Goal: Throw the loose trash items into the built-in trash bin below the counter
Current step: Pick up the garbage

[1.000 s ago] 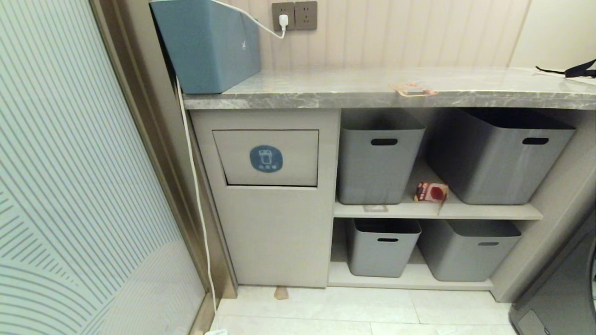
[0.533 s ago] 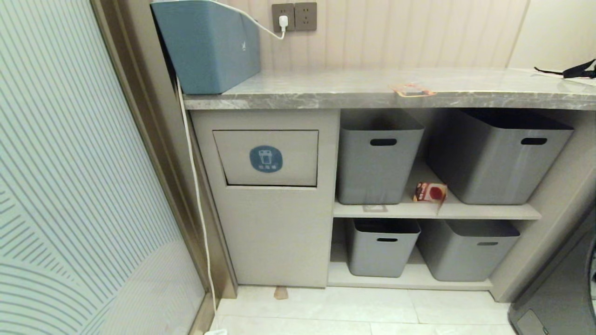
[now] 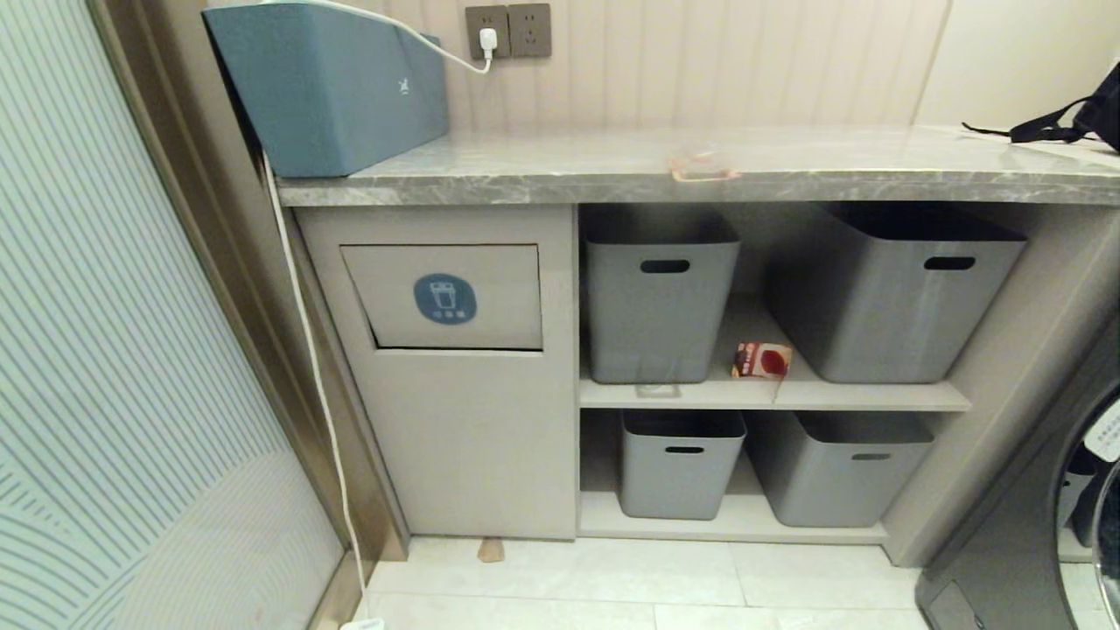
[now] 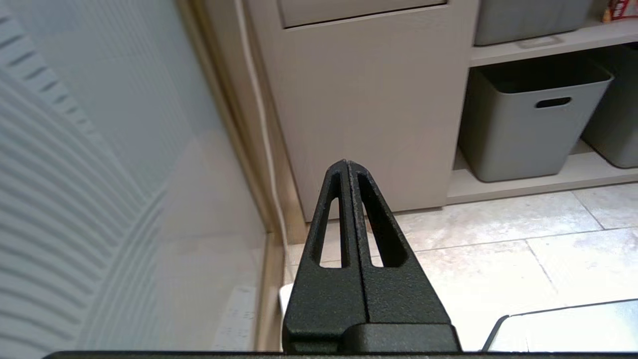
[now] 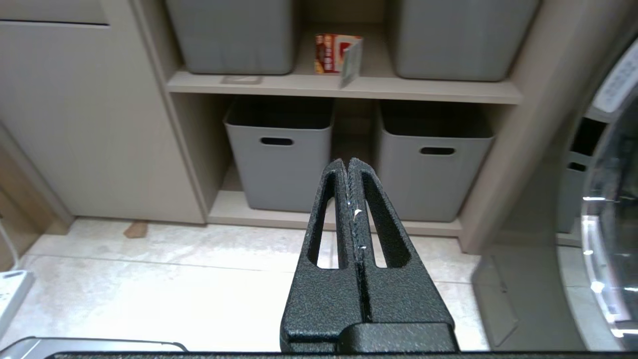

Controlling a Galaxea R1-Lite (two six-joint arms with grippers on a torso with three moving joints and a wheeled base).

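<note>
The wrapper (image 3: 704, 166) lies flat at the table's (image 3: 542, 179) front edge, above the left upper tub (image 3: 658, 302); the carton (image 3: 761, 360) stands on the upper shelf (image 3: 866, 398) between the two upper tubs, touching neither clearly; the bin flap (image 3: 451, 297) with its blue sticker sits closed in the cabinet front, left of the shelves; the left end effector (image 4: 347, 164) is closed and empty, held well back from the cabinet; the right end effector (image 5: 347, 162) is closed and empty, facing the lower tubs.
</note>
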